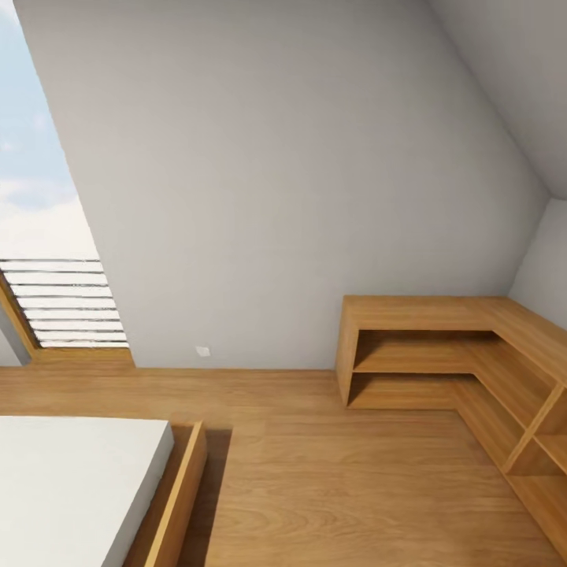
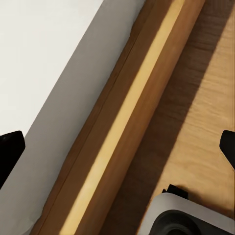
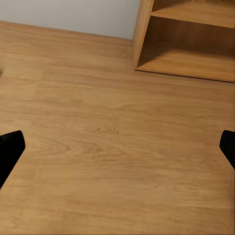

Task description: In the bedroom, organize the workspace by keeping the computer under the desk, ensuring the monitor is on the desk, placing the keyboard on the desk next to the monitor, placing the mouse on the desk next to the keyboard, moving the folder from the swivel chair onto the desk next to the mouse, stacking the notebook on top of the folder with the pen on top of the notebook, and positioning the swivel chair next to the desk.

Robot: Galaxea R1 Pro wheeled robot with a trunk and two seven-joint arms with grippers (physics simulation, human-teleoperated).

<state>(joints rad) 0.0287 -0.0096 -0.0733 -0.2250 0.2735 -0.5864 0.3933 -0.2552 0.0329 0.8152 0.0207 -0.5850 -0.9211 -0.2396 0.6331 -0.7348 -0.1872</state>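
I am in the bedroom, facing a pale grey sloped wall [image 1: 276, 173] over a light wood floor [image 1: 315, 472]. My left gripper [image 2: 120, 147] is open, its two black fingertips [image 2: 11, 147] far apart, hanging over the wooden side rail of a bed [image 2: 122, 122]. Nothing is between its fingers. The right gripper [image 3: 120, 147] is open too, with black fingertips [image 3: 10, 147] at both edges of its view, above bare floor [image 3: 112, 132].
A bed with a white mattress [image 1: 71, 488] and wood frame [image 1: 181, 496] fills the near left. A low L-shaped wooden shelf unit [image 1: 441, 354] runs along the right corner. A slatted window [image 1: 67, 303] is at far left. A grey part of my base [image 2: 191, 218] sits beside the bed rail.
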